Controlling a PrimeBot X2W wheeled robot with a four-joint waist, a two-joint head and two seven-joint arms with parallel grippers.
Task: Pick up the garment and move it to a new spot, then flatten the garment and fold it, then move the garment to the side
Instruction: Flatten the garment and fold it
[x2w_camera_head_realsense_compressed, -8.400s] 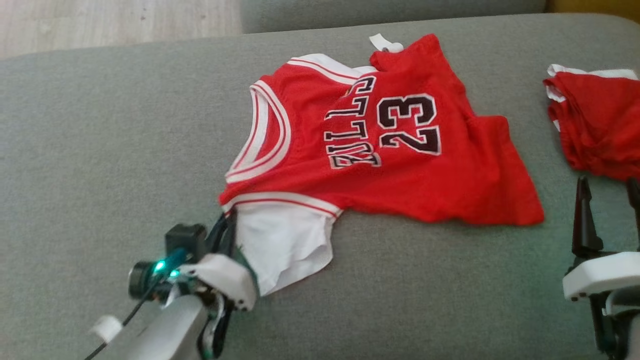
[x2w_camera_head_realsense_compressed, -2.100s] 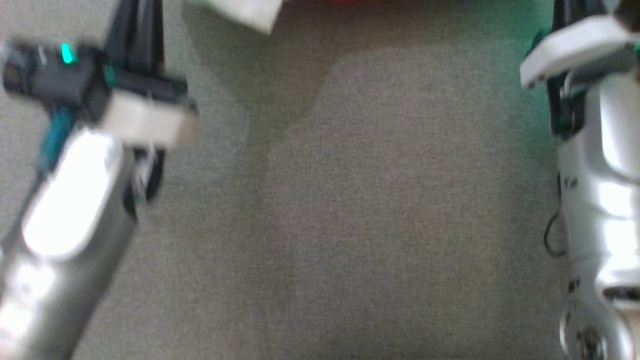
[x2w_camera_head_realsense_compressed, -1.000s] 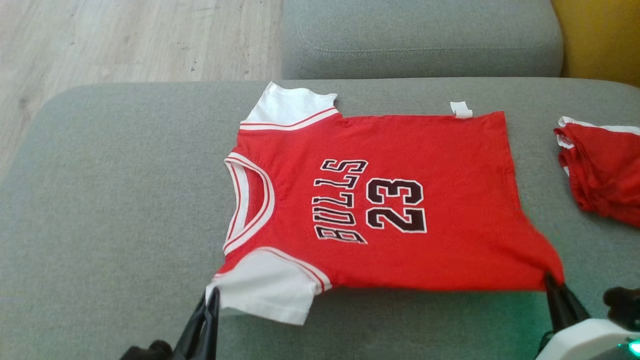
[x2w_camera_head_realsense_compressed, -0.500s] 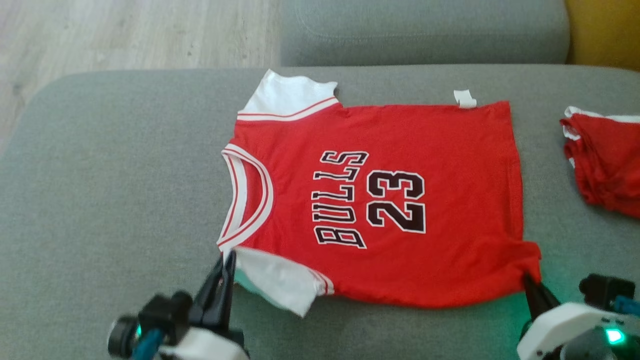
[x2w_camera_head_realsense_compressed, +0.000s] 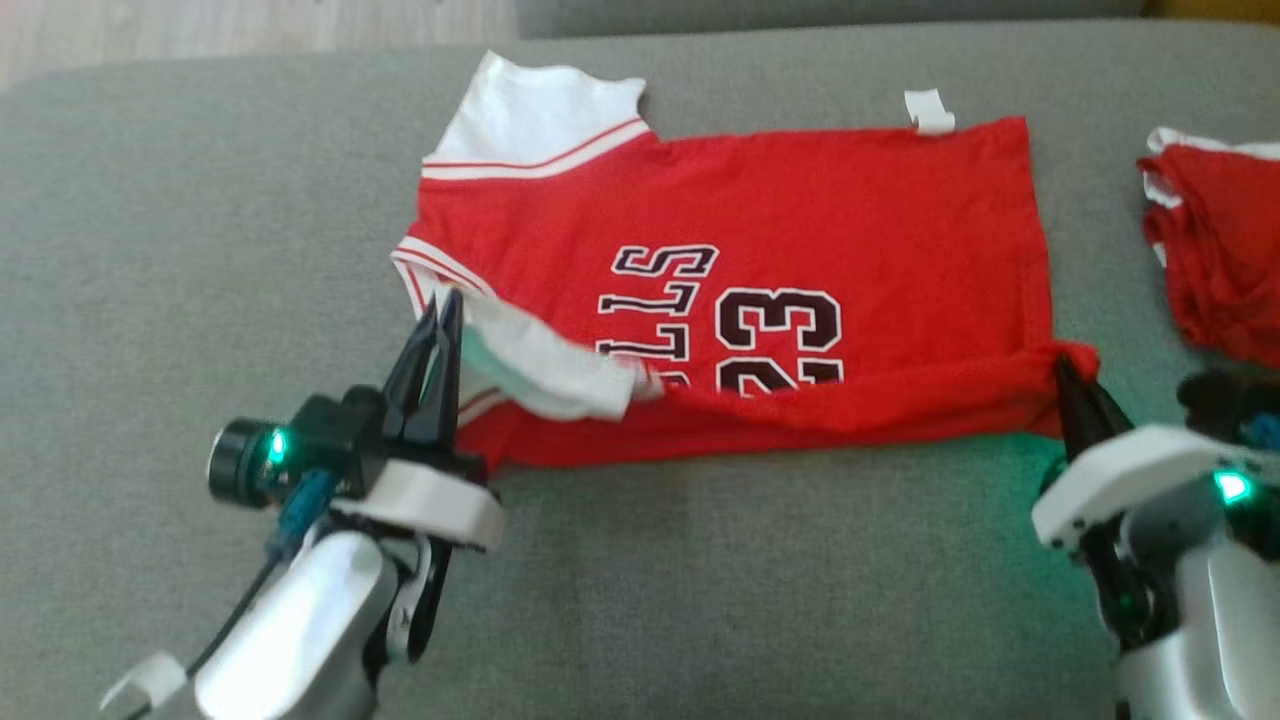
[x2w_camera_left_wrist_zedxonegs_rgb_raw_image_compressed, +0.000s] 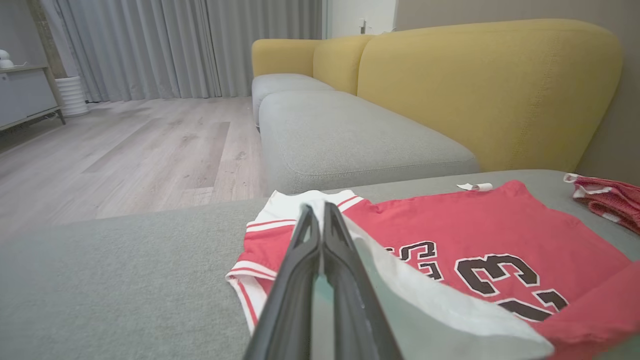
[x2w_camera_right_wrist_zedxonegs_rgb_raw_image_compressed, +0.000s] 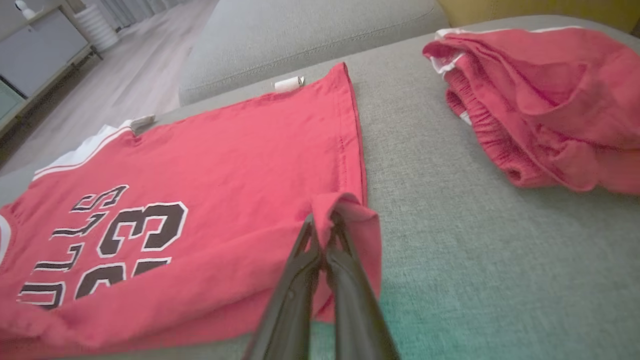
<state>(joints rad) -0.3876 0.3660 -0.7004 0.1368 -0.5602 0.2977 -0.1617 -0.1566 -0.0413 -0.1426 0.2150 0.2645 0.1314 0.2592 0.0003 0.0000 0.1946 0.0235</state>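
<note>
The garment (x2w_camera_head_realsense_compressed: 800, 210) is a red jersey with white sleeves and black "BULLS 23" lettering, spread on the grey cushion (x2w_camera_head_realsense_compressed: 700, 600). Its near edge is lifted and doubled over onto the lettering. My left gripper (x2w_camera_head_realsense_compressed: 447, 305) is shut on the near white sleeve (x2w_camera_left_wrist_zedxonegs_rgb_raw_image_compressed: 425, 305), holding it above the neckline. My right gripper (x2w_camera_head_realsense_compressed: 1062, 368) is shut on the near hem corner (x2w_camera_right_wrist_zedxonegs_rgb_raw_image_compressed: 350, 210), which is curled over the jersey's body (x2w_camera_right_wrist_zedxonegs_rgb_raw_image_compressed: 210, 165). The far sleeve (x2w_camera_head_realsense_compressed: 530, 110) and far hem lie flat.
A second red garment (x2w_camera_head_realsense_compressed: 1215, 250) lies bunched at the cushion's right edge, close to my right arm (x2w_camera_right_wrist_zedxonegs_rgb_raw_image_compressed: 540, 100). Beyond the cushion stand another grey seat (x2w_camera_left_wrist_zedxonegs_rgb_raw_image_compressed: 350, 140) with a yellow backrest (x2w_camera_left_wrist_zedxonegs_rgb_raw_image_compressed: 480, 80) and a wooden floor (x2w_camera_left_wrist_zedxonegs_rgb_raw_image_compressed: 125, 150).
Both grippers have carried the near edge of the jersey away from me, over its front, hiding the lower part of the lettering. The head camera has tilted down.
</note>
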